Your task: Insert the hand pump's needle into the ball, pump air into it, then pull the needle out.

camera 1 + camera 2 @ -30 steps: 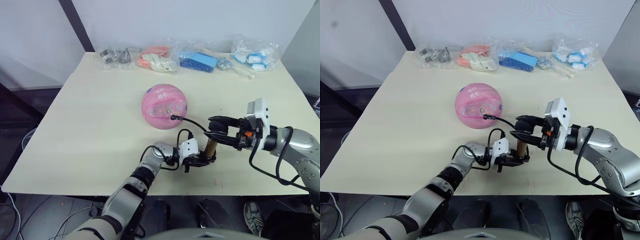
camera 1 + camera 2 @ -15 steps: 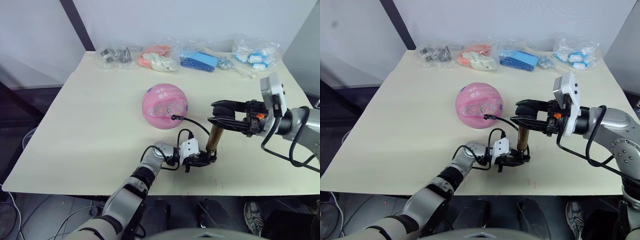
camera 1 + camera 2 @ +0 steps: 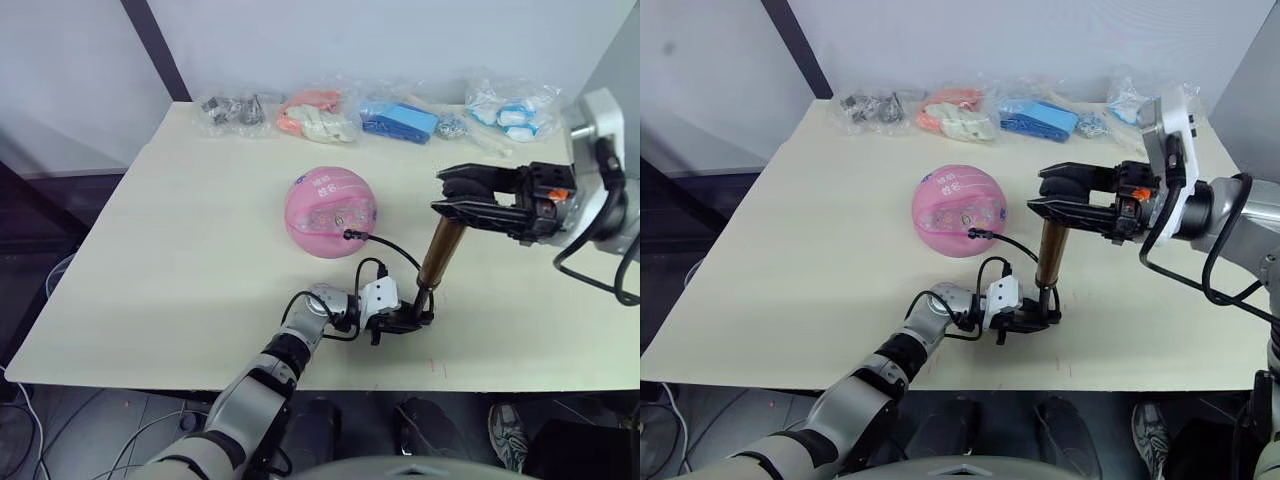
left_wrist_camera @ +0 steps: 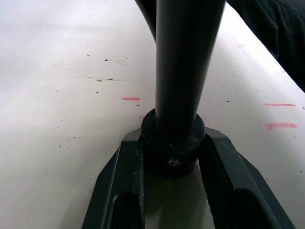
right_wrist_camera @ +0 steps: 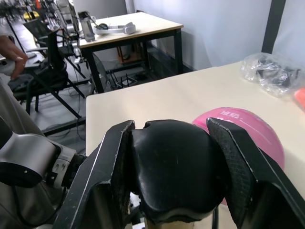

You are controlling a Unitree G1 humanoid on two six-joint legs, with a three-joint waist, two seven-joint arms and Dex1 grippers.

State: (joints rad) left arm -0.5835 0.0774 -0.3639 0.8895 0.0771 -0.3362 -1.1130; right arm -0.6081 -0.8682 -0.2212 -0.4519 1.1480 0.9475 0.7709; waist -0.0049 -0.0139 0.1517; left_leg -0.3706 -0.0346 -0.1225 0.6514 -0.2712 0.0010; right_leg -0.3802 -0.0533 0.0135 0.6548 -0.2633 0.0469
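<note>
The pink ball (image 3: 330, 211) rests at the table's middle. A thin black hose (image 3: 385, 248) runs from its near side, where its end fitting (image 3: 348, 236) meets the ball; the needle itself is hidden there. The hand pump (image 3: 438, 252) stands nearly upright on the table, its gold barrel leaning slightly. My left gripper (image 3: 416, 319) lies low on the table and is shut on the pump's black base cap (image 4: 172, 149). Above, my right gripper (image 3: 458, 198) is shut on the black handle (image 5: 174, 168) at the pump's top.
Several clear bags line the far edge: dark parts (image 3: 232, 108), orange-and-white items (image 3: 318, 118), blue items (image 3: 398, 121), blue-and-white items (image 3: 510, 108). Red marks (image 3: 438, 368) sit near the table's front edge. A person's hand (image 5: 14, 53) shows far behind in the right wrist view.
My right gripper has risen and drawn back to the right with the handle, lengthening the pump. The left gripper, pump base and ball have stayed put.
</note>
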